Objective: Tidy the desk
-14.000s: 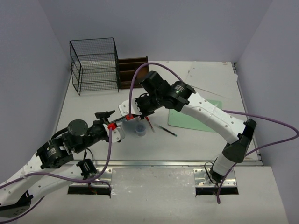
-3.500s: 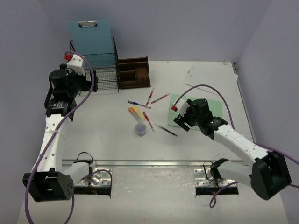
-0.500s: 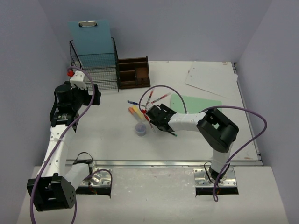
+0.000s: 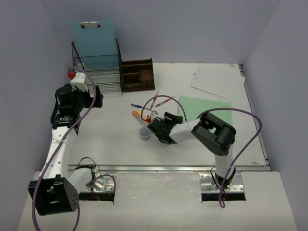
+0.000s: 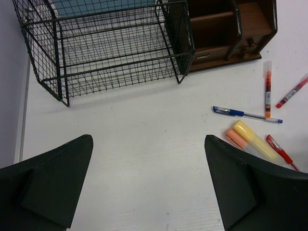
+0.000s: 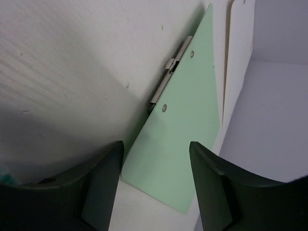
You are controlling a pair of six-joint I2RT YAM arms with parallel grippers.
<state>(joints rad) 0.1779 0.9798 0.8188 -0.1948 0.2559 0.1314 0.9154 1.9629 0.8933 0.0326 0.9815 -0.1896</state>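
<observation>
The white tabletop (image 4: 108, 144) lies between lavender walls, with a metal rail (image 4: 159, 168) along its near edge. At the far left corner stands a black wire rack (image 4: 98, 70), with a blue clipboard (image 4: 93, 33) upright at its back (in it or behind it, I cannot tell). A brown wooden organiser (image 4: 138, 74) sits just beside the rack. A green clipboard (image 4: 202, 103) lies flat toward the right edge, and a white sheet (image 4: 219, 79) lies near the far right corner. Around the middle are loose pens, among them a blue pen (image 5: 240, 113) and a yellow highlighter (image 5: 252, 139), plus a small cup (image 4: 144, 134). The left arm's fingers (image 5: 48, 183) hang near the left edge, spread wide and holding nothing. The right arm's fingers (image 6: 101, 187) sit low at the green clipboard's left edge, parted with that edge between them.
</observation>
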